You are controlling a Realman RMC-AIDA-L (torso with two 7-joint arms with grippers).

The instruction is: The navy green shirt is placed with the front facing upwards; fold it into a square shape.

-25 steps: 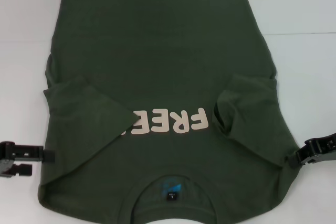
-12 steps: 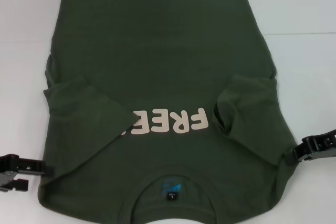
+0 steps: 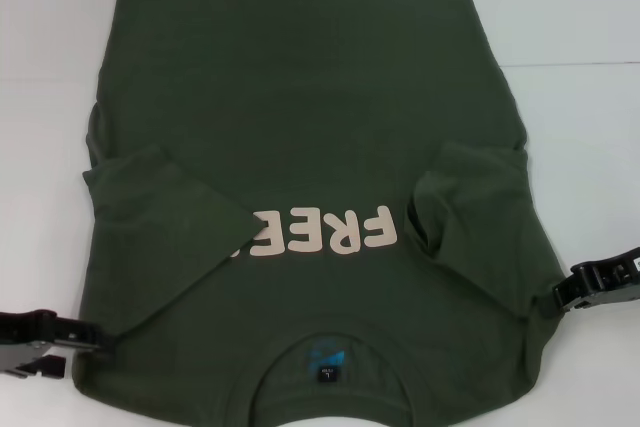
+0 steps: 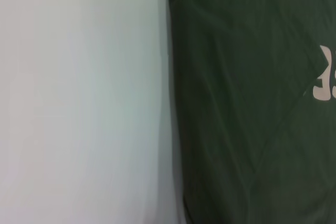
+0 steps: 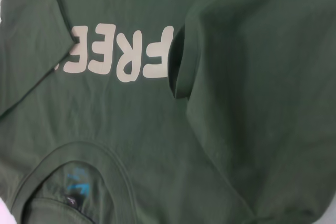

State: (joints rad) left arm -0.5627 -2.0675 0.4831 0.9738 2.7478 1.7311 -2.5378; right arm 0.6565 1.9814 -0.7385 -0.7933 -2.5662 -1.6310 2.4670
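At the near corners of the big dark green cotton shirt [image 3: 300,167], flat on the white table [image 3: 580,147], sit the left gripper [image 3: 85,339] and right gripper [image 3: 560,297]. I cannot tell whether they grip. A pinch catching one layer would make the folded-in sleeves flop open.

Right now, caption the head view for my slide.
Navy green shirt lies front up on the white table, both sleeves folded inward; left gripper and right gripper sit at its shoulder edges.
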